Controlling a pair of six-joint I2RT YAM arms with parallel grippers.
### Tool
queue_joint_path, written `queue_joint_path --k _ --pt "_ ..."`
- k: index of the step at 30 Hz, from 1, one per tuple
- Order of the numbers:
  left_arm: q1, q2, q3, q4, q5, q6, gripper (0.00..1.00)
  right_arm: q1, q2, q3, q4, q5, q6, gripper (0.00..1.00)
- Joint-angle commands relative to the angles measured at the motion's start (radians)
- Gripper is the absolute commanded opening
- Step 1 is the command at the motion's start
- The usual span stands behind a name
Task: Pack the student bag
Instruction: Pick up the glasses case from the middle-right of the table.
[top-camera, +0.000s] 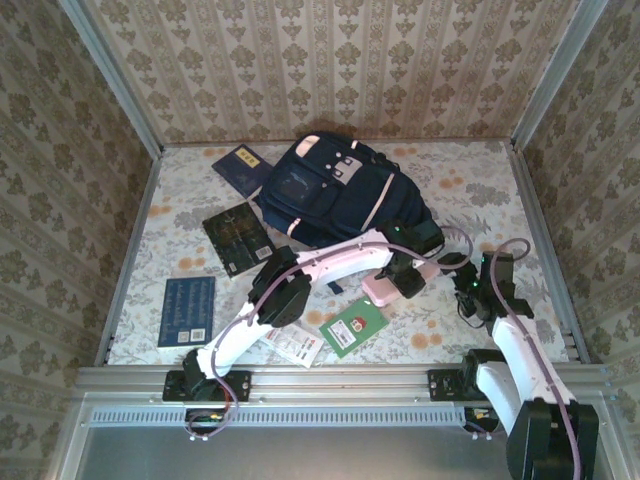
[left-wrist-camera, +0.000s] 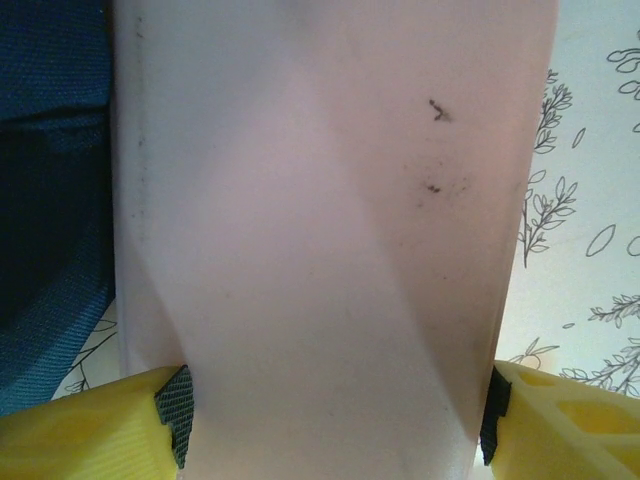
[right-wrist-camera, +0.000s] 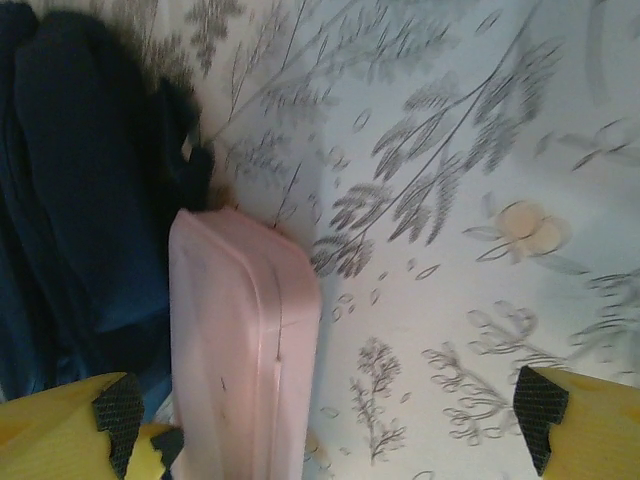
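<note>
Left tool (left-wrist-camera: 334, 412) is clamped across the pink case (left-wrist-camera: 320, 200). Right tool (right-wrist-camera: 330, 412) is wide apart and empty, just beside it. I read this as the case pick. Student bag (top-camera: 335, 190) lies just beyond the left tool. Next I need a lift, then a way in; can't tell if it's unzipped. Floral-cloth bench (top-camera: 480, 190), papered walls (top-camera: 330, 60).

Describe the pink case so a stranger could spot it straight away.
Start at the navy backpack, far middle of the table. Just off its near right corner lies a pale pink oblong case, clasped between the left fingers. It is the only pink thing: the neighbouring card is green, the books dark.
</note>
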Motion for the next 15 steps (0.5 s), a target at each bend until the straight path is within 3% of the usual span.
queue_joint_path --k 1,9,15 --pt "0.037 -0.019 -0.091 0.022 0.115 0.005 0.74 -0.001 0.096 -0.03 0.186 -0.184 0.052 0.95" --pt "0.05 -0.057 -0.142 0.071 0.182 0.001 0.74 0.002 0.338 -0.027 0.509 -0.274 0.178 0.8" --pt "0.055 -0.065 -0.157 0.101 0.222 -0.005 0.74 0.011 0.464 0.005 0.592 -0.269 0.18 0.68"
